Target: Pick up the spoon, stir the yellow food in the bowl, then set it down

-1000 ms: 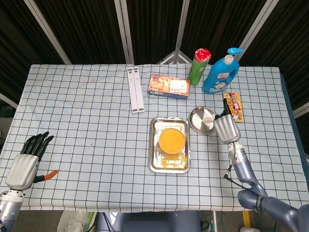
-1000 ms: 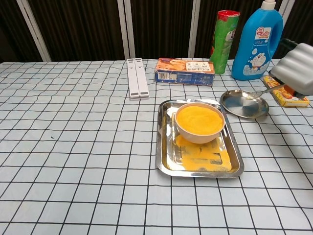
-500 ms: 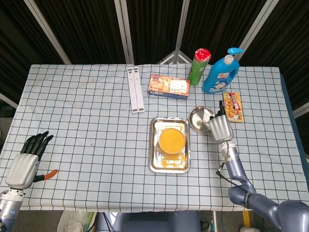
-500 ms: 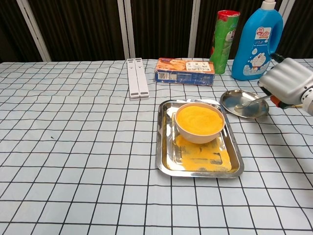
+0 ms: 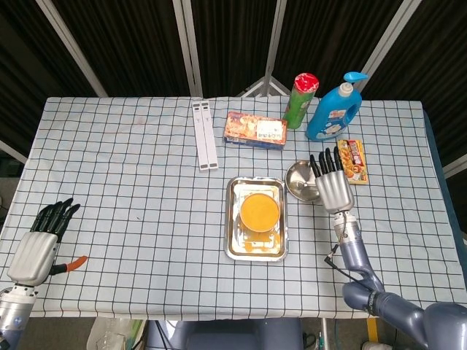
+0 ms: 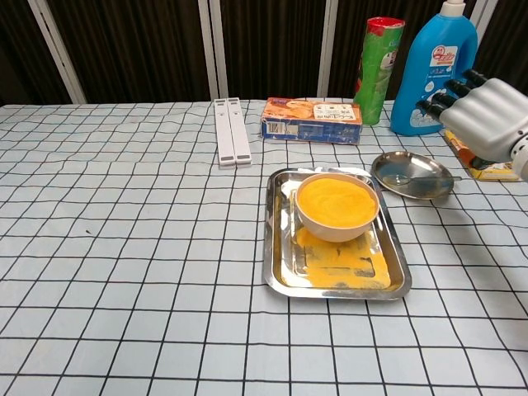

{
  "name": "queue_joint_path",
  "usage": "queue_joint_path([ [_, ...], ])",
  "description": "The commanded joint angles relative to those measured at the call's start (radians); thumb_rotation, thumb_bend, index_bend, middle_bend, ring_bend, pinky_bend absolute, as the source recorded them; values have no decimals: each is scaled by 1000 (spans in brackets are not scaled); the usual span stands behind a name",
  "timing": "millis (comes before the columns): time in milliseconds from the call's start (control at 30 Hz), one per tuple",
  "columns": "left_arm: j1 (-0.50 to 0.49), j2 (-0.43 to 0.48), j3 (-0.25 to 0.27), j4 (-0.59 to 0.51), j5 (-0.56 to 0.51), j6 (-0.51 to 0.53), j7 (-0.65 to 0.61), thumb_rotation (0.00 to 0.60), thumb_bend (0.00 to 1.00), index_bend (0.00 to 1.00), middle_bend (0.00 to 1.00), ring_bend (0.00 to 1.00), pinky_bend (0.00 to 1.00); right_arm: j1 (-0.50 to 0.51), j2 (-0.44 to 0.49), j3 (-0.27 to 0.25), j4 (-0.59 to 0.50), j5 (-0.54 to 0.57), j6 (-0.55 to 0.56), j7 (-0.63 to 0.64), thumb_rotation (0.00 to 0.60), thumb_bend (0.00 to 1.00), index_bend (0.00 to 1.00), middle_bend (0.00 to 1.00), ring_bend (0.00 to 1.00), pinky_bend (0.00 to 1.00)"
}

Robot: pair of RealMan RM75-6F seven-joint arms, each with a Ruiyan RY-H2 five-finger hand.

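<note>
- My right hand point(image 6: 487, 115) has let go: fingers straight and spread, holding nothing, hovering above the dish's right edge. Half a second ago it was closed around the spoon's handle.
- The spoon point(image 6: 422, 178) now lies in the small steel dish point(image 6: 388, 165), its handle pointing toward my right hand.
- The bowl point(image 6: 337, 206) of yellow food sits in the tray point(image 6: 276, 247), just left of the dish.
- I judge the set-down done; backing the hand away is all that remains.
- My left hand point(image 5: 40, 244) hovers empty, fingers extended, at the table's near left corner.
</note>
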Motion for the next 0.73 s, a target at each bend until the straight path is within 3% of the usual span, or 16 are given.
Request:
queue_joint_path([
  [33, 2, 1, 0, 2, 1, 4, -1, 600, 0, 0, 0, 0, 36, -42, 69, -2, -120, 7, 49, 1, 600, 471, 0, 127, 11, 0],
  [267, 10, 8, 5, 4, 6, 14, -3, 600, 0, 0, 0, 0, 36, -202, 296, -64, -474, 13, 137, 128, 600, 466, 0, 60, 0, 0],
  [433, 17, 10, 6, 7, 8, 26, 11, 600, 0, 0, 0, 0, 35, -340, 487, -168, -683, -30, 201, 275, 600, 449, 0, 27, 0, 0],
  [567, 22, 5, 3, 11, 0, 31, 31, 600, 0, 0, 0, 0, 36, -418, 552, -237, -714, -109, 273, 380, 600, 445, 0, 20, 0, 0],
  [733, 23, -3, -2, 13, 1, 39, 54, 600, 0, 0, 0, 0, 35, -459, 580, -266, -706, -175, 323, 476, 600, 445, 0, 21, 0, 0],
])
